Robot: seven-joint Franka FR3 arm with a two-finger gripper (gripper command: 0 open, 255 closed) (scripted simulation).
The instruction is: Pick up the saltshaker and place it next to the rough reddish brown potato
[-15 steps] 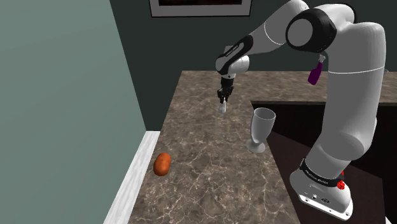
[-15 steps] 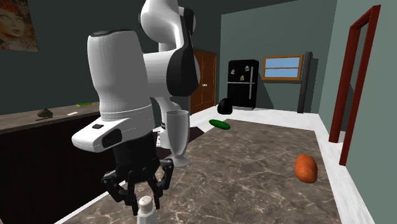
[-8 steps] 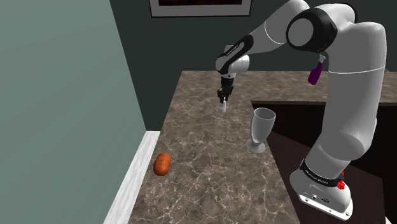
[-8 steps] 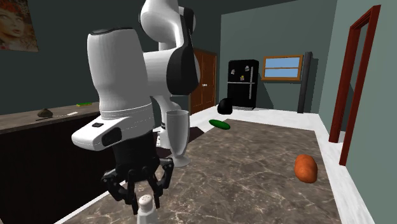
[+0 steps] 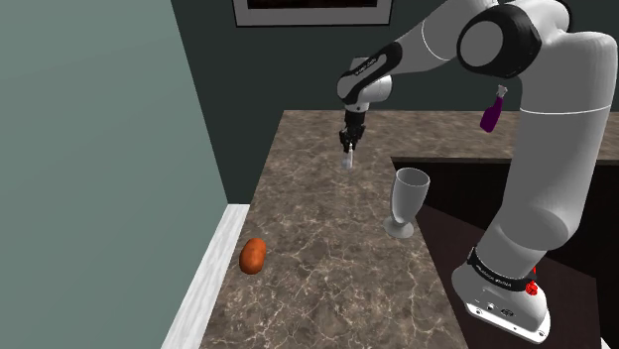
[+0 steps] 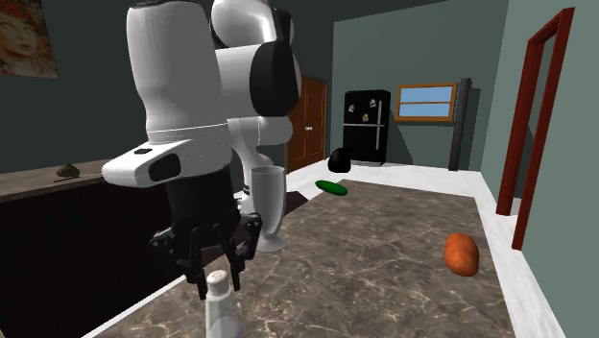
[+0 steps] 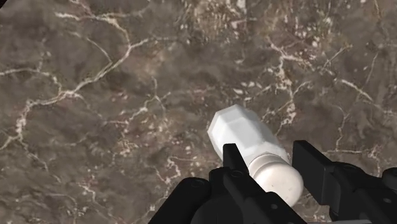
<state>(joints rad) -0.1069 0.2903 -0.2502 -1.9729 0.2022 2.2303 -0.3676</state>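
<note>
Above the far part of the brown marble countertop [image 5: 317, 228], the white saltshaker [image 5: 347, 160] [image 6: 219, 305] [image 7: 249, 145] is held at its rounded cap end by the black gripper [image 5: 347, 149] [image 6: 205, 261] [image 7: 270, 160]. The fingers [image 7: 233, 160] are closed partway, clamped on the cap, and the faceted body is pointed down toward the stone, apparently clear of it. The reddish brown potato [image 5: 253, 256] [image 6: 462, 254] is seen lying near the countertop's edge at the shoulder view's left, well apart from the shaker and nearer the camera. A tall clear glass [image 5: 407, 201] [image 6: 268, 207] is stood to the shoulder view's right of the shaker.
</note>
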